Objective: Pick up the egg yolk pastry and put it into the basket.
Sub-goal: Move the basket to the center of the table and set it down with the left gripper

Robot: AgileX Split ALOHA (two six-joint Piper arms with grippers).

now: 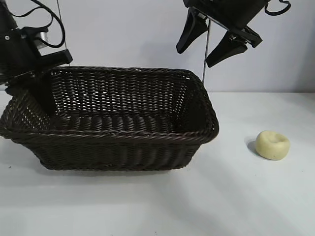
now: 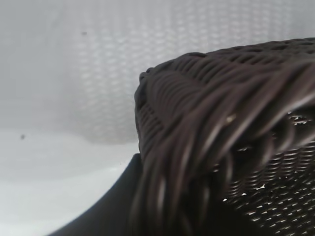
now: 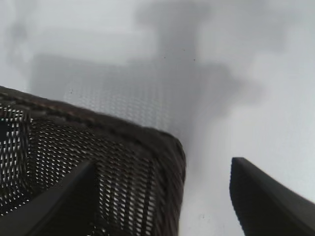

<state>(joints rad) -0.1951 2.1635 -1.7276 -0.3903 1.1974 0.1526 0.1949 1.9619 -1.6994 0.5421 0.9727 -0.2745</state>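
The egg yolk pastry (image 1: 272, 145), a pale yellow round bun with a dimpled top, lies on the white table to the right of the basket (image 1: 123, 132). It shows in neither wrist view. The dark woven basket stands at centre left. My left gripper (image 1: 39, 86) is at the basket's left end, shut on its braided rim (image 2: 206, 123), with one finger (image 2: 110, 209) against the weave. My right gripper (image 1: 196, 57) hangs open and empty, high above the basket's far right corner (image 3: 162, 147), well up and left of the pastry.
A white table (image 1: 246, 206) runs from the basket to the front edge. A thin metal pole (image 1: 206, 54) stands behind the basket's right corner. A pale wall is at the back.
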